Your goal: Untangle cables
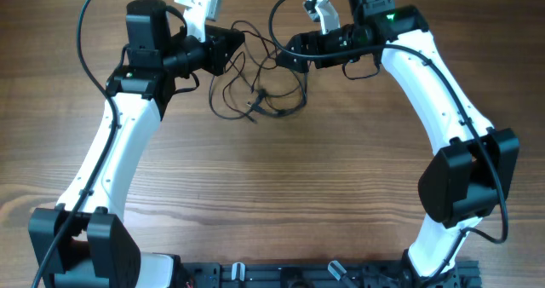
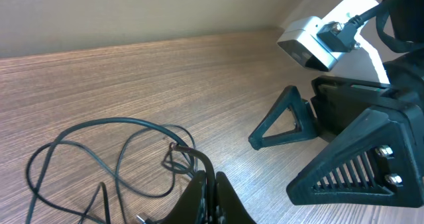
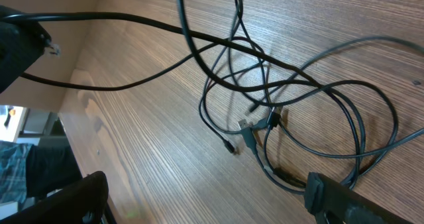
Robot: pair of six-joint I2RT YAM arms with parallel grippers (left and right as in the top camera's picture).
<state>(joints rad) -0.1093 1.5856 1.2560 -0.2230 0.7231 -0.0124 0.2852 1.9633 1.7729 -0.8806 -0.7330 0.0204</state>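
A tangle of thin dark cables [image 1: 255, 88] lies on the wooden table at the back centre, with loops and small plugs. My left gripper [image 1: 232, 48] is at the tangle's left top, shut on a dark cable [image 2: 192, 159] that runs between its fingers [image 2: 211, 194]. My right gripper [image 1: 289, 54] is just right of the tangle, open and empty, its fingers [image 3: 205, 197] spread wide above the table. The right wrist view shows the loops and the plugs [image 3: 255, 128] beyond the fingers.
The right arm's open gripper and white wrist camera [image 2: 315, 42] fill the right side of the left wrist view, close to my left fingers. The table's back edge [image 2: 132, 42] and a wall lie just behind the cables.
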